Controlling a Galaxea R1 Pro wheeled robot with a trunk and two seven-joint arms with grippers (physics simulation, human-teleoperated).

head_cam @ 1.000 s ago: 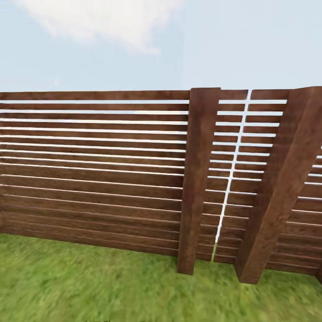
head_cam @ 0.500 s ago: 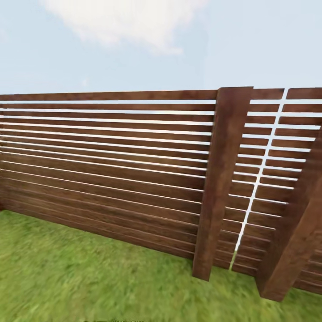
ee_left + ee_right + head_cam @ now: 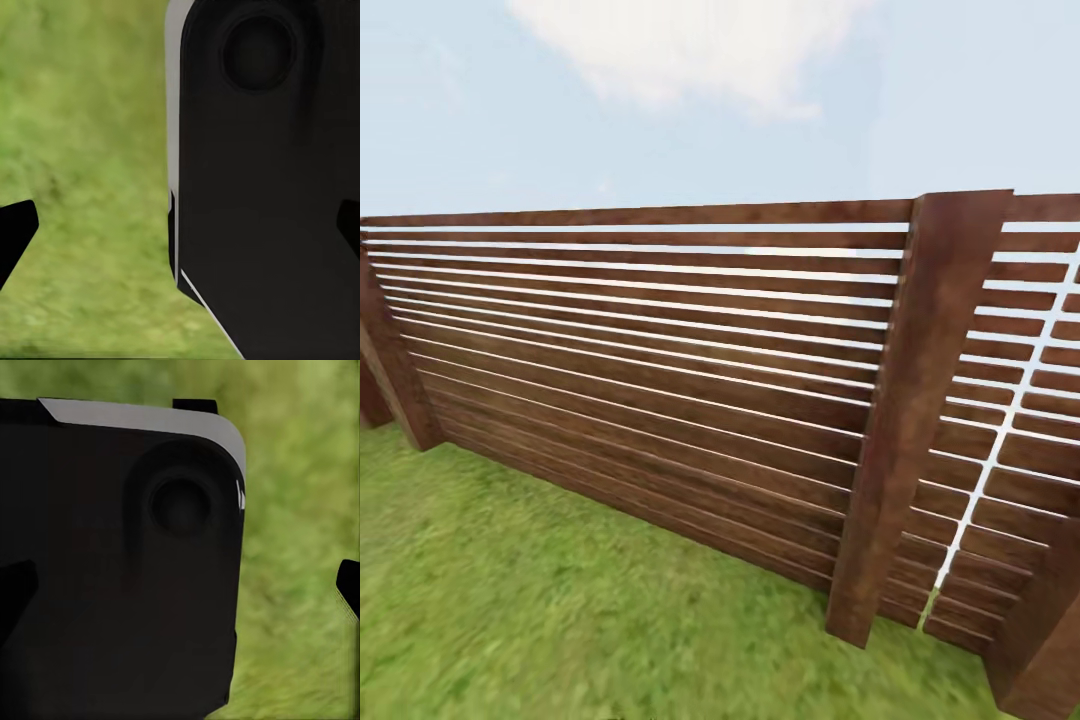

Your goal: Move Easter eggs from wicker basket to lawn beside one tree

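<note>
The Easter eggs, the wicker basket and the tree are out of view. The lawn fills the lower part of the head view, running up to the garden's dark brown slat fence. In the left wrist view my left gripper is open, one fingertip at each edge, holding nothing, with a black part of my body and grass behind. My right gripper is likewise open and empty over grass, with another black body part behind it.
The fence runs across the whole head view, close ahead. A thick post stands at the right and another at the far left corner. A vertical gap splits the slats further right.
The head camera has swung left: the fence posts slid right in the picture and a left corner post came into view. The fence itself has not moved.
</note>
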